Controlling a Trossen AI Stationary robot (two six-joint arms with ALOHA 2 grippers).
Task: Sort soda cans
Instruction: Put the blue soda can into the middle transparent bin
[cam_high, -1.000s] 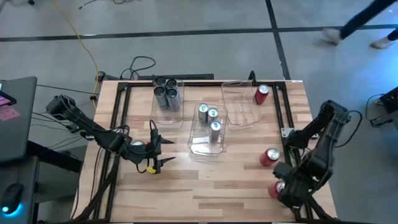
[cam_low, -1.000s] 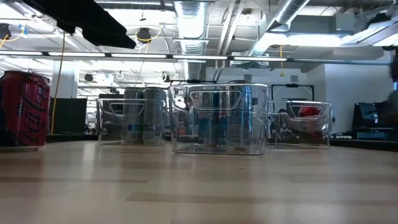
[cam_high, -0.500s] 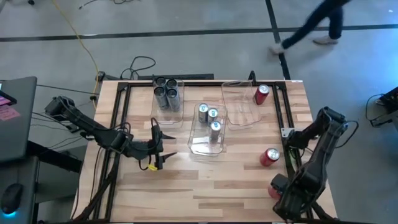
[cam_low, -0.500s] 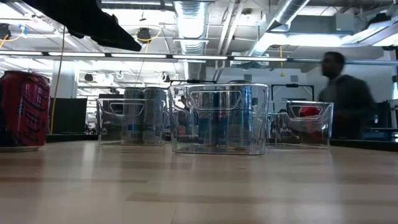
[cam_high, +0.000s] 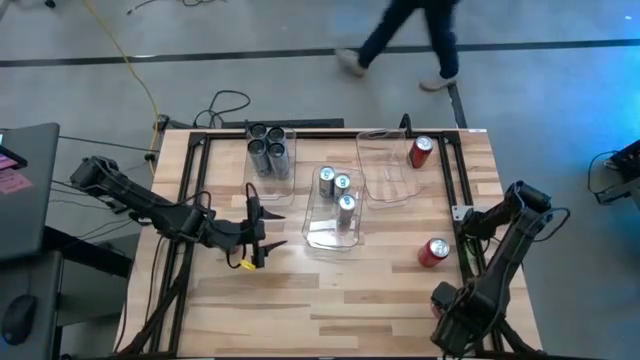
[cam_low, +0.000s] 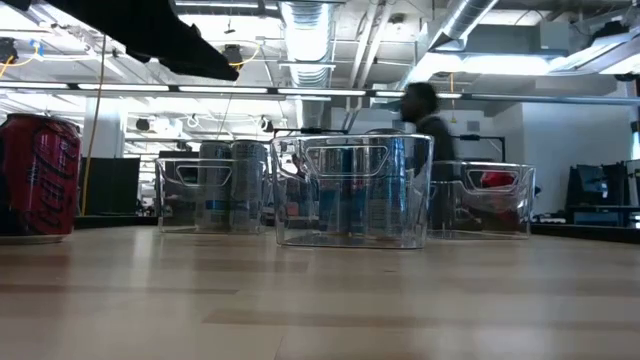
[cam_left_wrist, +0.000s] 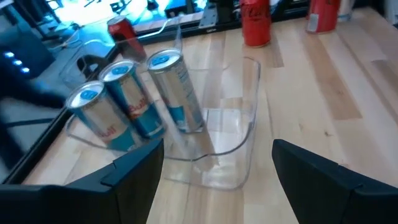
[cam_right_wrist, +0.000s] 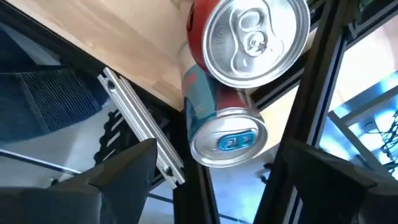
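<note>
At nine o'clock on the pale wood-plank desk (cam_high: 330, 290), the left gripper (cam_high: 256, 238) hovers with its dark jaws spread wide and holding nothing, facing a clear plastic bin (cam_left_wrist: 239, 134) of three silver-blue cans (cam_left_wrist: 134, 102). Toward eleven o'clock, another clear bin (cam_high: 270, 175) holds four dark grey cans (cam_high: 268, 150), upright cylinders with round tops. The silver-blue trio stands at the desk's centre (cam_high: 337, 190). Toward one o'clock, a third clear bin (cam_high: 385, 170) sits beside an upright red can (cam_high: 421, 151). Near four o'clock, a second red can (cam_high: 433, 252) stands on the planks. At five o'clock, the right gripper (cam_high: 452, 318) hangs at the desk's edge, jaws parted and gripping nothing, above a red can (cam_right_wrist: 252, 40) with a silver-blue one (cam_right_wrist: 221, 127) beside it. Beyond the desk a person (cam_high: 405, 35) walks past.
</note>
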